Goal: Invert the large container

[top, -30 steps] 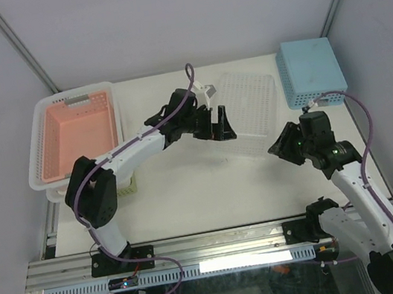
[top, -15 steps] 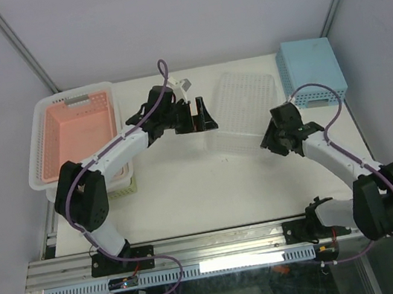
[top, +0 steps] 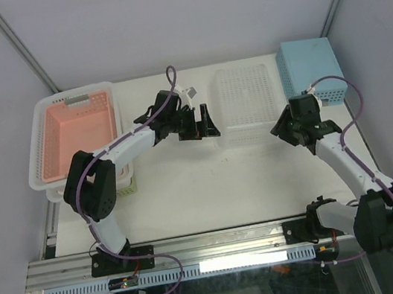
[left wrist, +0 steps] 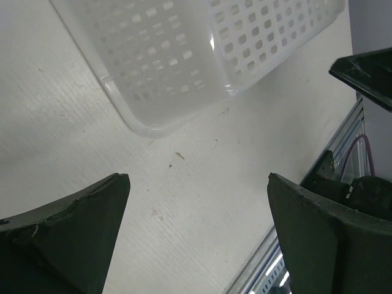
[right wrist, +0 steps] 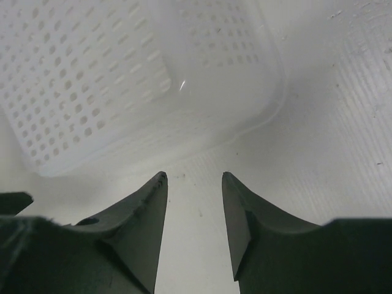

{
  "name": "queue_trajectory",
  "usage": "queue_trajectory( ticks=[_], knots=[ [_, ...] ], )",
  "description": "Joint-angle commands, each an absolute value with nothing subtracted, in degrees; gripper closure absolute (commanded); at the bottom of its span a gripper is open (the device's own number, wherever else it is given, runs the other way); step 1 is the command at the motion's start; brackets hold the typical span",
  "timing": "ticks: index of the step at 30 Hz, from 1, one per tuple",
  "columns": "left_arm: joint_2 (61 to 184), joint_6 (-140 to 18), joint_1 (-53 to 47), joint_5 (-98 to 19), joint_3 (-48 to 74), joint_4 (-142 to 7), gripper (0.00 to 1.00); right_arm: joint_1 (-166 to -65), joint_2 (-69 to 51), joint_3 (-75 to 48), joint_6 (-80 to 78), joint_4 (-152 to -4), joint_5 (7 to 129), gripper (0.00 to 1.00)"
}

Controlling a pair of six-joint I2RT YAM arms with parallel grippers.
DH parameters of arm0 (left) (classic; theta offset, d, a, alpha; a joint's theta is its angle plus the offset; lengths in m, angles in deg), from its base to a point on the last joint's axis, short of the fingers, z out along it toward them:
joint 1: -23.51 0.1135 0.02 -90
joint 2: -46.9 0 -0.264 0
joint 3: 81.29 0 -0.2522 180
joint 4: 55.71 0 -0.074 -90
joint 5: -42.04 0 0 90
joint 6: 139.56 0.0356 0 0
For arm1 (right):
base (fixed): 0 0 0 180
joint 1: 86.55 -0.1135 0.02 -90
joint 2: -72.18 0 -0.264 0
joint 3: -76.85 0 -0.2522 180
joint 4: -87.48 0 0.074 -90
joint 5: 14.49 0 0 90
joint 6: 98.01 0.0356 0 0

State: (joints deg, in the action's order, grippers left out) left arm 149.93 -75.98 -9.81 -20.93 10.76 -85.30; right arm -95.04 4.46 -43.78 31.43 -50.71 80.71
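Large container (top: 247, 101) lies rim-down on the table (top: 188, 186). Left gripper (top: 204, 123) gapes wide beside it, empty. Right gripper (top: 284, 127) stands narrowly parted, empty.

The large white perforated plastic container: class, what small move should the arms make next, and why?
Probably move the right gripper in to grasp it. The large white perforated plastic container seems to rest rim-down, base up, on the white table, and the left gripper and right gripper both stand clear of it, holding nothing.

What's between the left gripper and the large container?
Nothing but bare table, in the left wrist view: left gripper open, clear of the large container.
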Motion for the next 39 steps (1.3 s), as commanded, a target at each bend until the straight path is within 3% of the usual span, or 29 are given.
queue_trajectory(
  ticks=[1,8,18,29,33,39],
  knots=[
    [152.9,-74.6,-11.0,-19.4,6.7,-83.8,0.01,-95.4,13.9,-48.7,33.1,-52.7,77.1,0.56],
    [159.8,-75.5,-13.4,-21.6,-1.9,-82.4,0.01,-95.3,24.0,-47.5,33.0,-42.2,82.1,0.51],
    [174.4,-77.2,-13.5,-22.6,-20.1,-82.9,0.01,-95.3,30.7,-33.2,27.4,-31.1,94.4,0.50],
    [184.6,-78.2,-12.8,-23.6,-37.1,-85.2,0.01,-95.3,30.9,-36.8,28.8,-33.4,87.7,0.51],
    [181.4,-76.5,-12.1,-24.8,-37.2,-87.4,0.01,-95.4,29.2,-41.6,30.3,-38.8,82.3,0.52],
    [167.0,-73.6,-11.5,-29.2,-27.2,-89.4,0.01,-98.2,21.4,-48.6,34.1,-52.1,78.1,0.58]
  ],
)
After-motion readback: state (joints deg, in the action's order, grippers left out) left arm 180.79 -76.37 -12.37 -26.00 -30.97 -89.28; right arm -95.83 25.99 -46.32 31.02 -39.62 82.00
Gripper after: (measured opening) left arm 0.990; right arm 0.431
